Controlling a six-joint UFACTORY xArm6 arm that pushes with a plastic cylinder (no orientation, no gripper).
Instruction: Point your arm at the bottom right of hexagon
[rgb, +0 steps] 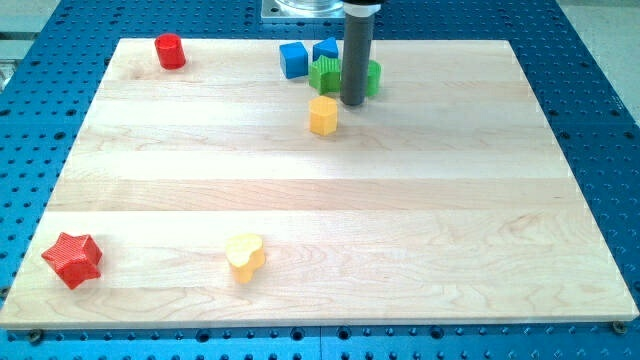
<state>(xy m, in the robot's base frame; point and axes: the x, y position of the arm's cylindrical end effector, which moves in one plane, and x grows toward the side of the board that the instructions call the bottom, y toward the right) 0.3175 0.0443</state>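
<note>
My tip (352, 102) on wooden worktop (400, 220); plain rod tool, no jaws to open or close. Yellow hexagon block (323, 115) just below-left of it. Green blocks (328, 74) touching behind.

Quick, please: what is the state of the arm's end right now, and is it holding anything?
My tip: a bare rod, no gripper, holding nothing; it sits up-right of the orange hexagon, apart from it.
</note>
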